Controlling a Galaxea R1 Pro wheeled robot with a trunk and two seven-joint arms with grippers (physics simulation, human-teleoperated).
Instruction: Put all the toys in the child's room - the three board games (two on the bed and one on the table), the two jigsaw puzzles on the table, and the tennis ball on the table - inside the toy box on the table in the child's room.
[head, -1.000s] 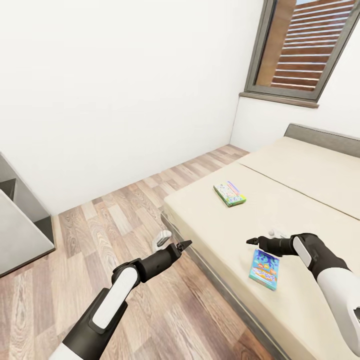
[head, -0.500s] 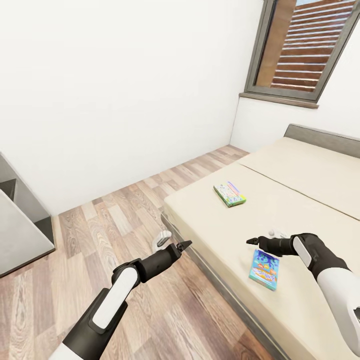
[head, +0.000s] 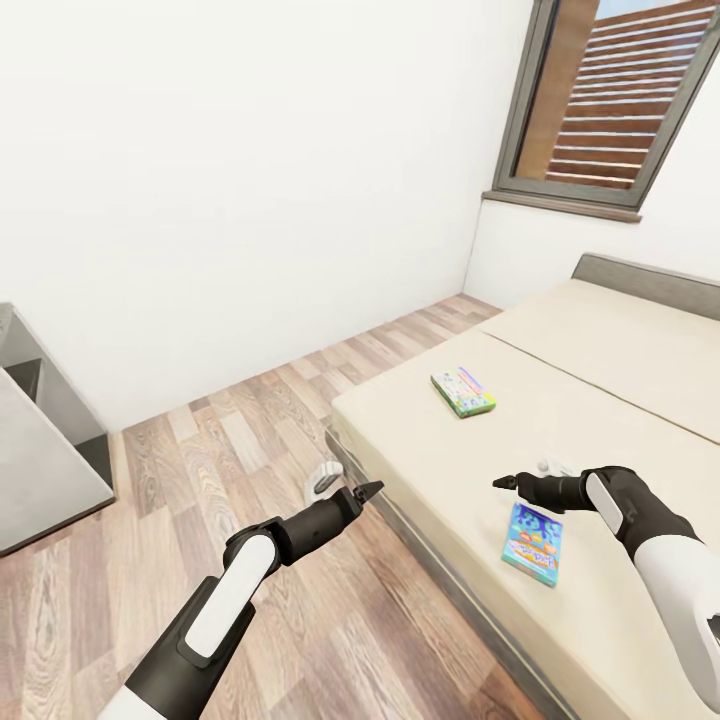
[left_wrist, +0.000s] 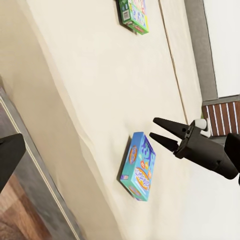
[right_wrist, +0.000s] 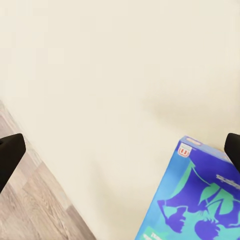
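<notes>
Right tool (head: 503, 482) apart, empty, poised over bed (head: 620, 420) just at 12 o'clock of blue board game (head: 533, 541), likely for grasp. Left tool (head: 372, 490) apart, idle over floor (head: 240, 430).

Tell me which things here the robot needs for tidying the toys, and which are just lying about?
For the job:
- flat blue board game box, lying on the bed
- flat green-edged board game box, farther along the bed
- large beige bed
- corner of the light grey table

Just there:
- slatted window shutters
- wood-plank floor
</notes>
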